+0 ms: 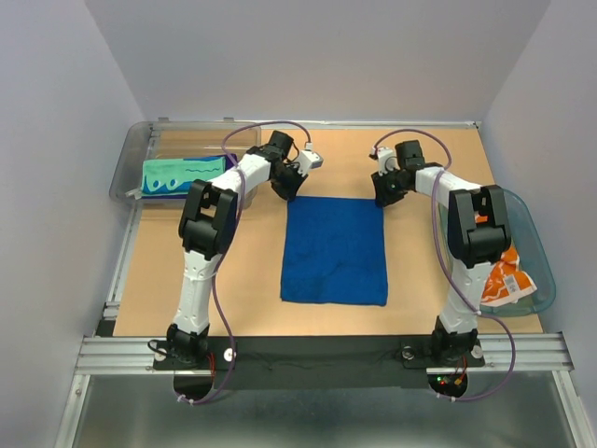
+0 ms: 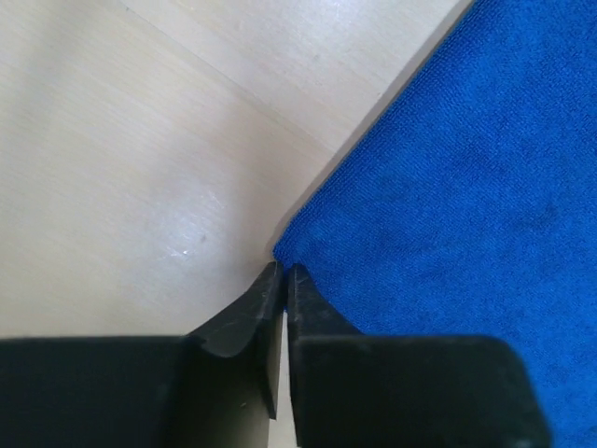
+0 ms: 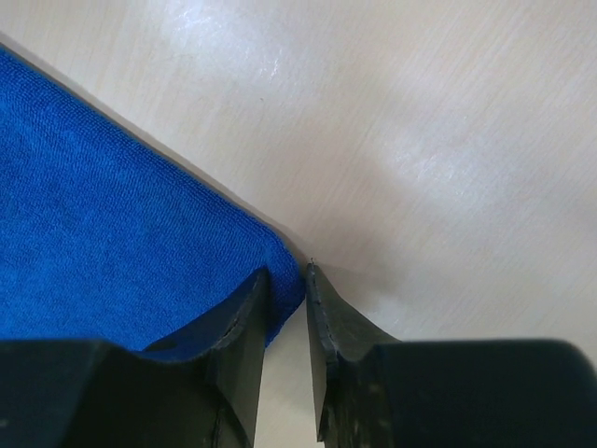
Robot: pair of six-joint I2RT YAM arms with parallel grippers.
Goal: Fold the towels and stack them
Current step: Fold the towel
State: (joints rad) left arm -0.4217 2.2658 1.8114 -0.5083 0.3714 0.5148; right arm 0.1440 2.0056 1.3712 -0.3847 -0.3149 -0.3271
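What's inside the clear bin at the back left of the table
In the clear bin, a folded mint green towel with teal squiggles lies on top. A sliver of purple shows at its right end. Whatever lies beneath is covered.

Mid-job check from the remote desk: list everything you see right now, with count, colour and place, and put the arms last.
blue towel: one, royal blue, spread flat at the table's middle
patterned towel: one, mint green with teal squiggles, inside the clear bin, something purple beneath it
flower-print towel: one, white with orange, in the basket behind the right arm
clear bin: one, clear grey, far left corner
basket: one, teal translucent, right edge
table: one, light wood
left gripper: one, black, nearly shut at the blue towel's far left corner
right gripper: one, black, jaws closing on the far right corner
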